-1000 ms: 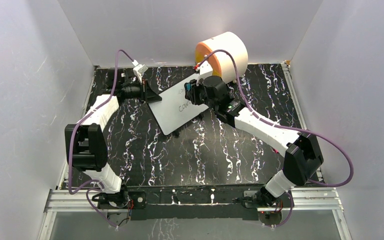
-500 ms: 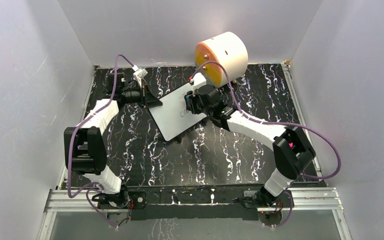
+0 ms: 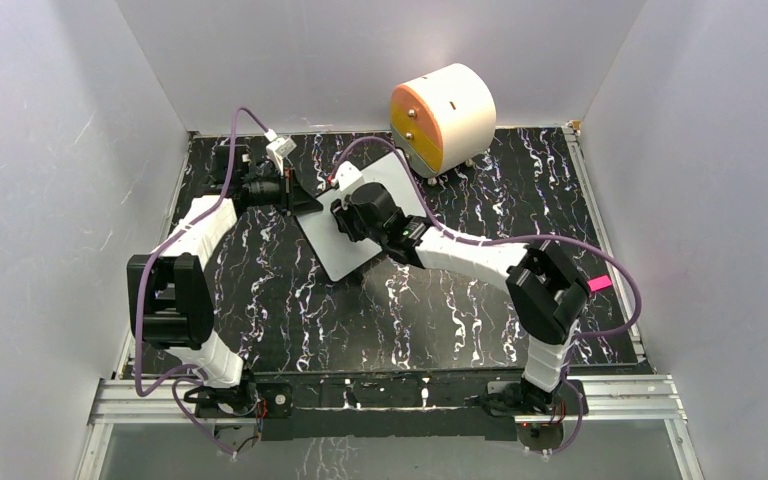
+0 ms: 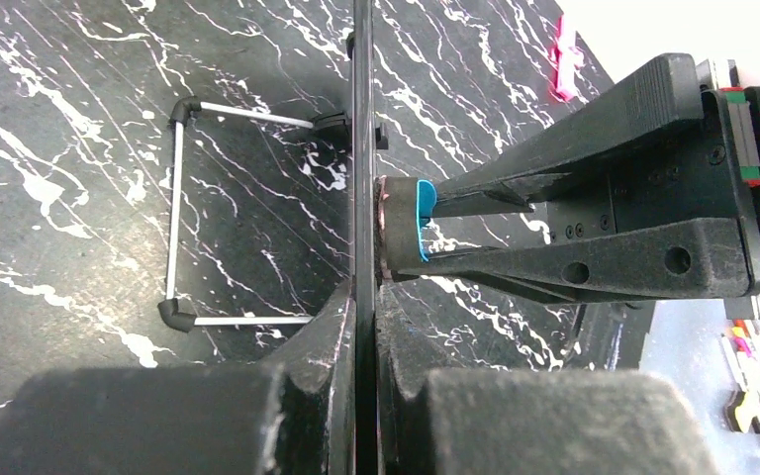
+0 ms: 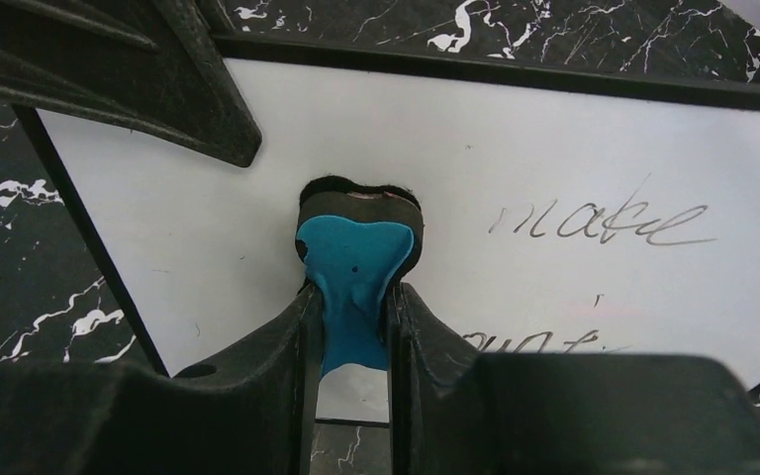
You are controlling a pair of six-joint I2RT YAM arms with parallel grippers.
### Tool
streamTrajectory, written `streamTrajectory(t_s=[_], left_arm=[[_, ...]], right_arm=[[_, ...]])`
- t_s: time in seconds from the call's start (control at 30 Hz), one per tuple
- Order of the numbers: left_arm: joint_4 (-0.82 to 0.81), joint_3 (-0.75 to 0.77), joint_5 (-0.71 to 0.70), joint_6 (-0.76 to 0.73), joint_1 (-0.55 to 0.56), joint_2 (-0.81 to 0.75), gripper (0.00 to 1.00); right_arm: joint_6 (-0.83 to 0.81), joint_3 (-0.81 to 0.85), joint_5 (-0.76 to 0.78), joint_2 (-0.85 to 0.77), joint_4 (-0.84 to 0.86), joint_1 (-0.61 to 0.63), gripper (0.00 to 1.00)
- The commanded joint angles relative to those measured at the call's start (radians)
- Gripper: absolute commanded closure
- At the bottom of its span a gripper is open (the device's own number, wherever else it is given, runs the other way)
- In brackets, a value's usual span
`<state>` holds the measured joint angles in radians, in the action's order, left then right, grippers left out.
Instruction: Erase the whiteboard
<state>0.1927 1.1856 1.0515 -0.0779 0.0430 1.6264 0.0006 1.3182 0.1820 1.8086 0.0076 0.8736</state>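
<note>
Tabletop [image 3: 410, 320] of black marble pattern is crossed by both arms. Near its middle one whiteboard [image 3: 335, 250] is propped on a wire stand [image 4: 183, 213], its edge clamped by the left end effector [image 4: 361, 307]. One blue eraser [image 5: 356, 257] is gripped by the right end effector [image 5: 351, 297] and pressed against the board, beside two lines of handwriting [image 5: 599, 223]. At the far edge one cream-and-orange drawer unit [image 3: 445, 112] is set, drawers closed, contents hidden.

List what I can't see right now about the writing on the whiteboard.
- Top external: the right arm covers the middle of the whiteboard; any writing there is hidden.
- Right wrist: the lower line of handwriting is cut off by the right gripper; the eraser hides what is under it.
- Left wrist: the whiteboard is edge-on in the left gripper; its face does not show.
</note>
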Motion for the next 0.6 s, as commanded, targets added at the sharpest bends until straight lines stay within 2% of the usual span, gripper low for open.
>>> streamTrajectory(t_s=[0.0, 0.27, 0.57], left_arm=[[0.082, 0.022, 0.092, -0.044, 0.024, -0.022, 1.0], [0.103, 0.029, 0.122, -0.075, 0.03, -0.016, 1.0], [0.151, 0.039, 0.132, -0.125, 0.047, -0.008, 1.0]], right_arm=[[-0.006, 0.073, 0.01, 0.053, 0.048, -0.053, 0.83], [0.014, 0.056, -0.029, 0.03, 0.052, -0.175, 0.83], [0.059, 0.189, -0.091, 0.099, -0.062, -0.286, 0.83]])
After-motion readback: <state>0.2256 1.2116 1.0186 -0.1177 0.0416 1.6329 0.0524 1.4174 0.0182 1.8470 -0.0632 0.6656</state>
